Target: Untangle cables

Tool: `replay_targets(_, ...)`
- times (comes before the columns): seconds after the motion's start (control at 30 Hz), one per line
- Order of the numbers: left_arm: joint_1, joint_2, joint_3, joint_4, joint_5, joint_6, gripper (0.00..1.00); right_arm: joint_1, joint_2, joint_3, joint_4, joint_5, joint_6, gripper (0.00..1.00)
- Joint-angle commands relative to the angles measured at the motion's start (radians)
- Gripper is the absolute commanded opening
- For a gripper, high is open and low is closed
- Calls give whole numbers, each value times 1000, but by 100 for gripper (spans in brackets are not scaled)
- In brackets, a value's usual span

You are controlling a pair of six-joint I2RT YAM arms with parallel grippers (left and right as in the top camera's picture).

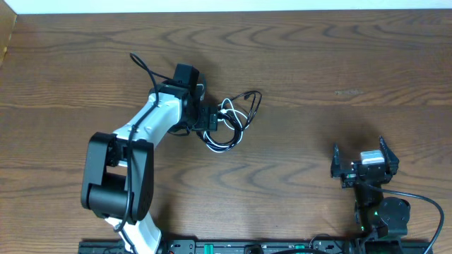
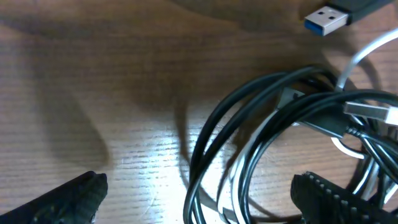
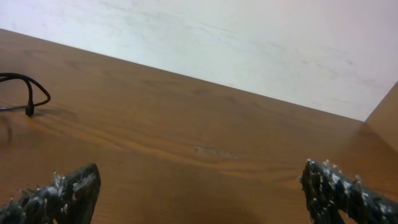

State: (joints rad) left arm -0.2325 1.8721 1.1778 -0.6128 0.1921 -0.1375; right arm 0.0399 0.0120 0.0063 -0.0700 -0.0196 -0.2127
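Observation:
The cables lie tangled in the middle of the table: black loops [image 1: 248,99] wound through a white cord [image 1: 220,147]. My left gripper [image 1: 212,118] sits low over the tangle's left side. In the left wrist view it [image 2: 199,200] is open, and strands of the black cable [image 2: 249,106] and the white cable [image 2: 367,53] run between its fingers without being pinched. A blue-tongued USB plug [image 2: 326,22] and a silver plug [image 2: 373,112] lie loose on the wood. My right gripper [image 1: 359,144] stands open and empty near the front right, far from the tangle.
The wooden table [image 1: 318,56] ends at a pale wall [image 3: 249,43] behind. A loop of black cord [image 3: 28,93] shows at the left of the right wrist view. The left arm's own wire [image 1: 145,70] arcs beside its wrist.

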Motion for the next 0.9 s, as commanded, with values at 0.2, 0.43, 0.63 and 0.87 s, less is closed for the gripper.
replay_targets(0.2, 2, 6, 1, -10, -21, -5, 99, 7, -5, -1, -4, -6, -9, 99)
replay_targets(0.43, 2, 6, 1, 1, -21, -5, 99, 7, -5, -1, -4, -6, -9, 99)
replay_targets(0.63, 2, 6, 1, 26, -21, -5, 98, 7, -5, -1, -4, -6, -9, 99)
replay_targets(0.87, 2, 6, 1, 27, -21, -5, 98, 7, -5, -1, -4, -6, -9, 99)
